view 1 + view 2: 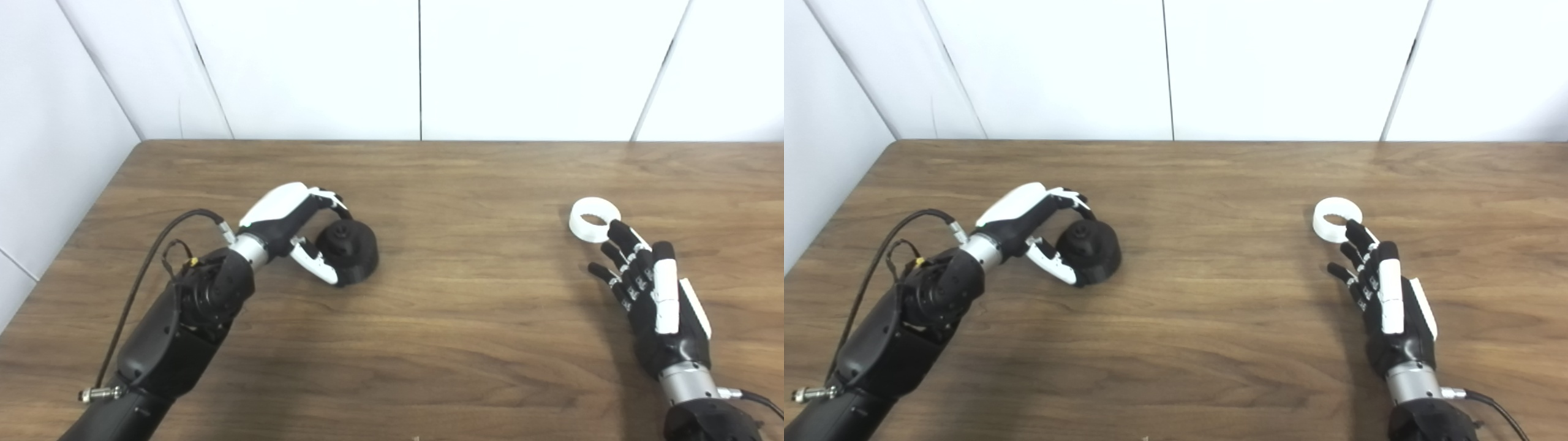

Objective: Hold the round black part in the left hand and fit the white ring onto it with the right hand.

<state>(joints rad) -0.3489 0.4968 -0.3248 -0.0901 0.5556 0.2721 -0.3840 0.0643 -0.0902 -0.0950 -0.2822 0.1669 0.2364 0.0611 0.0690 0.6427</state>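
Starting from the round black part (348, 251), I see it on the table, left of centre, my left hand (293, 225) curled around it but not lifting. The white ring (593, 218) lies well apart at the right; my right hand (650, 293) is spread, grasping nothing, fingertips just beside it. Fitting remains.
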